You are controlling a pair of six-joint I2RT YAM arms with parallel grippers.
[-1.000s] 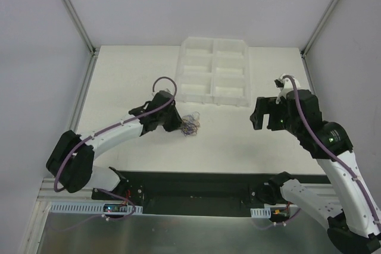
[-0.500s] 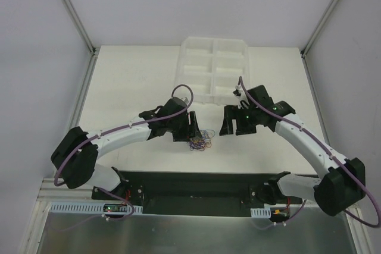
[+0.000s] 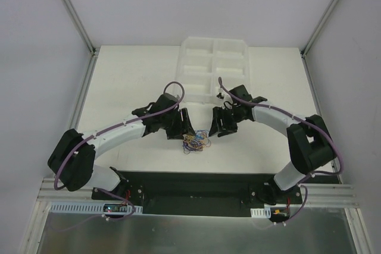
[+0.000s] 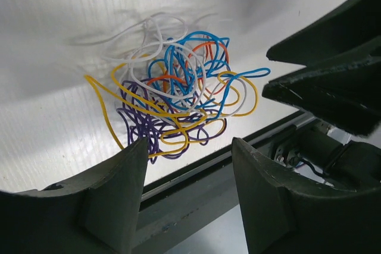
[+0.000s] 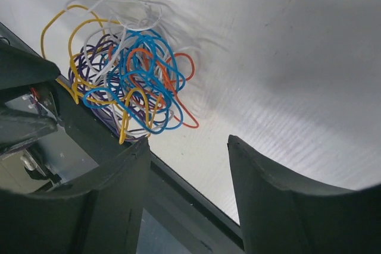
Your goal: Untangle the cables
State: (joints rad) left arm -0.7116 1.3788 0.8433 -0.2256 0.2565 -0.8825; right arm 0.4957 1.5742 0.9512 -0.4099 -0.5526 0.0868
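- The left fingers (image 4: pixel 113 194) stand moderately apart and grip nothing; the tangle lies on the tabletop just past their tips.
- The right fingers (image 5: pixel 280 206) are also parted, with only bare tabletop and the dark front edge showing in the gap.
- In the top view the two sets of fingers face each other closely, left (image 3: pixel 186 122) and right (image 3: pixel 215 124), both low over the surface.
- The cables (image 3: pixel 195 141) sit in one curly knot of blue, yellow, purple, white and orange strands (image 4: pixel 178 93) (image 5: pixel 128 81). The knot lies between and slightly nearer than the fingertips, close to the tabletop's near edge.
- The tabletop (image 3: pixel 131 81) is white.
- A clear compartment tray (image 3: pixel 213 66) rests at its far side, well apart from the knot.
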